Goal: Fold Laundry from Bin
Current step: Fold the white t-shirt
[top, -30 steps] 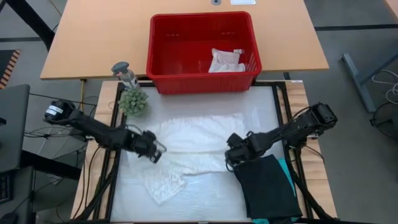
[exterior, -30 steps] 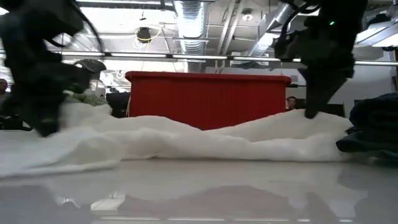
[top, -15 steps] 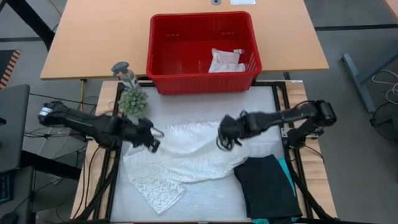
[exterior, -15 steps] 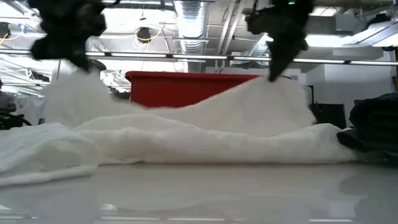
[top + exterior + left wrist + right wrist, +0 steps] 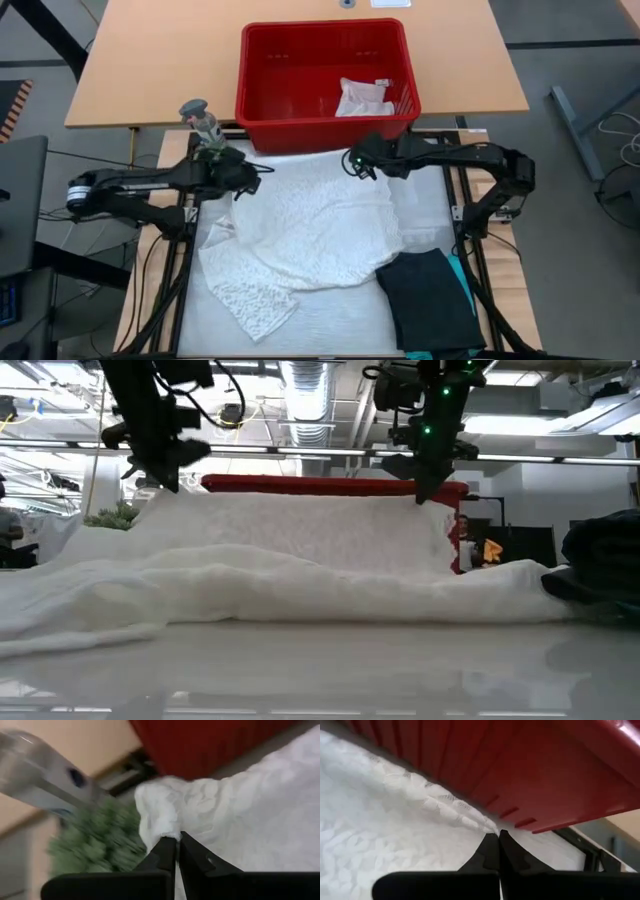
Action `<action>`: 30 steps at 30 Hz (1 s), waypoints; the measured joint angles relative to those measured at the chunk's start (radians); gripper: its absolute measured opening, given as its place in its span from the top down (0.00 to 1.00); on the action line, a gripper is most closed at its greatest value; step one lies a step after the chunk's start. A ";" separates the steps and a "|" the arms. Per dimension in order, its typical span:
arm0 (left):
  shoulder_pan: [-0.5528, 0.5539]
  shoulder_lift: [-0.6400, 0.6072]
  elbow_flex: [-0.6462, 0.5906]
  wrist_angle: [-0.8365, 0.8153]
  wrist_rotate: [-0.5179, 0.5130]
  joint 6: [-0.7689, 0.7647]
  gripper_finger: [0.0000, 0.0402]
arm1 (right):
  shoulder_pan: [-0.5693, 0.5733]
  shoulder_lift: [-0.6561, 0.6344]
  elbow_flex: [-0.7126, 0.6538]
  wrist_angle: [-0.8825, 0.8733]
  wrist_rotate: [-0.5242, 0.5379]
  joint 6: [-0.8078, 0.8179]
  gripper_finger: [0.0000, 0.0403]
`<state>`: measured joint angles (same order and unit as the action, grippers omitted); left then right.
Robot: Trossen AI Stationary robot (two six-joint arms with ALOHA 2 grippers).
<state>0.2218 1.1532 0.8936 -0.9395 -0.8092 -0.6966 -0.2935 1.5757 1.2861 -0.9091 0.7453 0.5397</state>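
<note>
1. High view: the left gripper point(image 5: 238, 172) and the right gripper point(image 5: 356, 161) are each pinching a far corner of the white lacy top point(image 5: 310, 225), just below the red bin point(image 5: 325, 128) in the upper middle of the frame. Holding the two corners apart is stretching the far edge straight, probably so the cloth lies flat for folding. A small white cloth point(image 5: 364, 98) is lying in the bin's right part. The black garment point(image 5: 432, 300), folded, is sitting at the lower right over a teal garment point(image 5: 465, 285), out of the way of the working area. A green plant ornament point(image 5: 205, 125) is standing at the upper left, touching the left arm.

2. Low view: both grippers are hanging from the top of the frame, lifting the top's far edge into a raised sheet in front of the bin point(image 5: 300, 484), while the near part is trailing on the table point(image 5: 320, 670).

3. Left wrist view: the fingers point(image 5: 165, 852) are clamped shut on a bunched white corner, the plant's green tufts point(image 5: 90, 845) just beside it.

4. Right wrist view: the fingers point(image 5: 492, 847) are closed on the lace edge, right below the bin's red slotted wall point(image 5: 530, 775).
</note>
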 joint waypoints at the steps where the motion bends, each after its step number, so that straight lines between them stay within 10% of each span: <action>1: 0.005 0.015 0.000 0.003 -0.028 0.004 1.00 | -0.003 0.000 0.000 0.004 -0.012 -0.007 0.96; 10: -0.039 0.187 -0.017 0.015 -0.177 0.049 1.00 | 0.061 0.016 -0.196 0.161 -0.143 0.034 0.96; 30: -0.276 0.123 0.064 -0.007 0.001 -0.103 1.00 | 0.281 -0.012 -0.261 0.091 -0.211 0.176 0.96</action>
<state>-0.0547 1.2758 0.9577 -0.9466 -0.8084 -0.7993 -0.0122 1.5638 1.0248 -0.8177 0.5344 0.7157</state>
